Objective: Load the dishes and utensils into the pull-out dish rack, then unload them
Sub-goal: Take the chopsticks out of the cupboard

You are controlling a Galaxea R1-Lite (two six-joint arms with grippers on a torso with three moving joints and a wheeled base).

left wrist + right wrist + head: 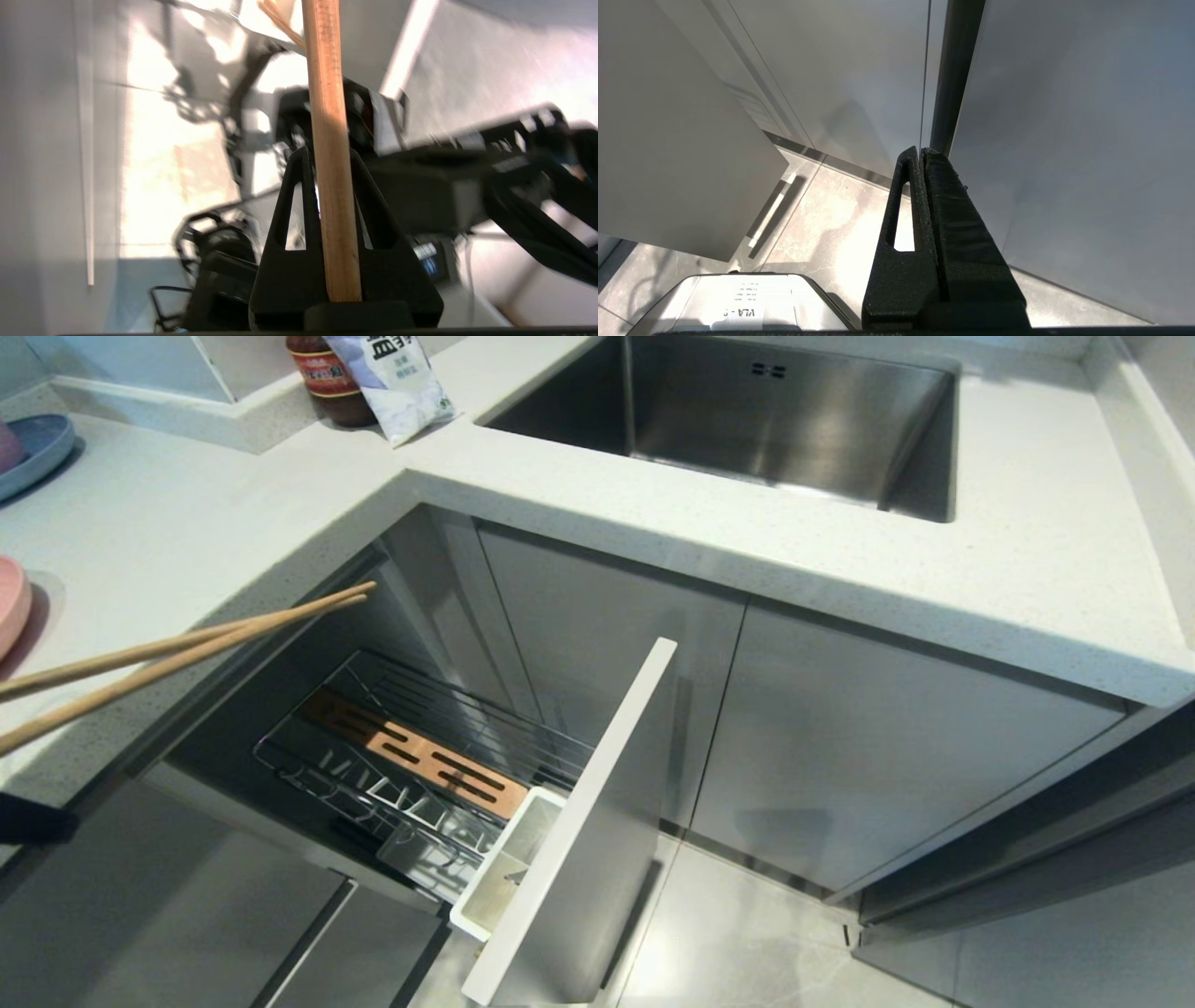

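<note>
The left gripper (327, 158) is clamped on the chopsticks (187, 649), which reach from the left over the worktop (187, 523) edge, above the pulled-out dish rack (420, 756). The pink plate (11, 607) lies on the worktop at far left. The right gripper (920, 154), fingers pressed together and holding nothing, hangs beside cabinet doors (1064, 140) above the floor.

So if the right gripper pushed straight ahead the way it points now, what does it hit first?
Probably the grey cabinet front, near its dark vertical gap; the shut right gripper points there, though depth is unclear.
</note>
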